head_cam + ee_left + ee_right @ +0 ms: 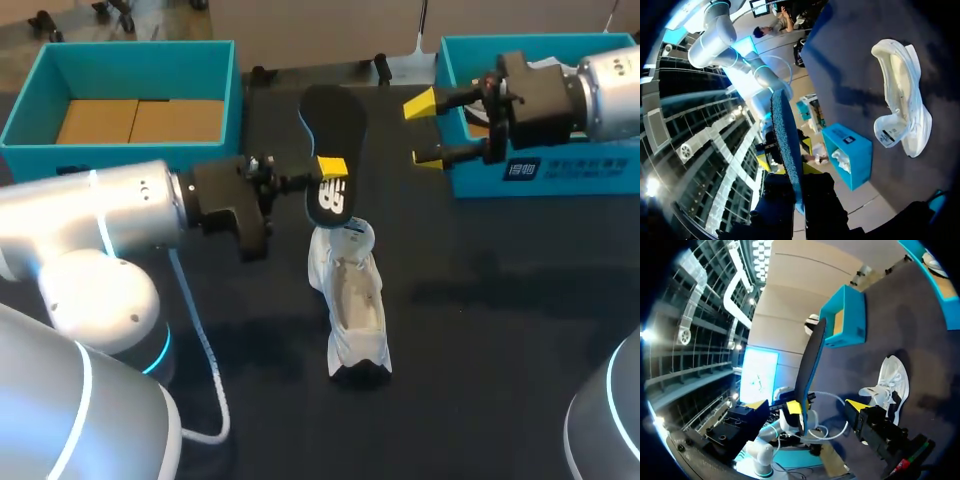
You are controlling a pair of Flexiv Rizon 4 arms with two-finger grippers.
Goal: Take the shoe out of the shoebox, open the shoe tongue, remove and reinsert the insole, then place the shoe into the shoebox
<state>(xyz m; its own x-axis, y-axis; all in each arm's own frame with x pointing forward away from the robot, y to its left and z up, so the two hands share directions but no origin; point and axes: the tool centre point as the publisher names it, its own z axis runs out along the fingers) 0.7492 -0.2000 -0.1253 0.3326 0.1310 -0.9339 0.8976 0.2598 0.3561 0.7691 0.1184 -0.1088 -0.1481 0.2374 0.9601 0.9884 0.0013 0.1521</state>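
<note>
My left gripper [328,170] is shut on the heel end of a black insole [332,128] and holds it upright above the table. In the left wrist view the insole [785,145] rises edge-on from between my dark fingers [822,200]. Just below it, the white shoe [352,300] lies on the dark table, its opening up and its toe away from me. My right gripper [425,130] hangs open to the right of the insole, apart from it. In the right wrist view the insole [811,357] stands ahead of my open right gripper [806,407], with the shoe [890,382] beyond.
A blue box [25,120] with cardboard inside stands at the back left. At the back right, under my right arm, a second blue box [530,180] holds another white shoe. A white cable [205,360] trails over the table by my left arm.
</note>
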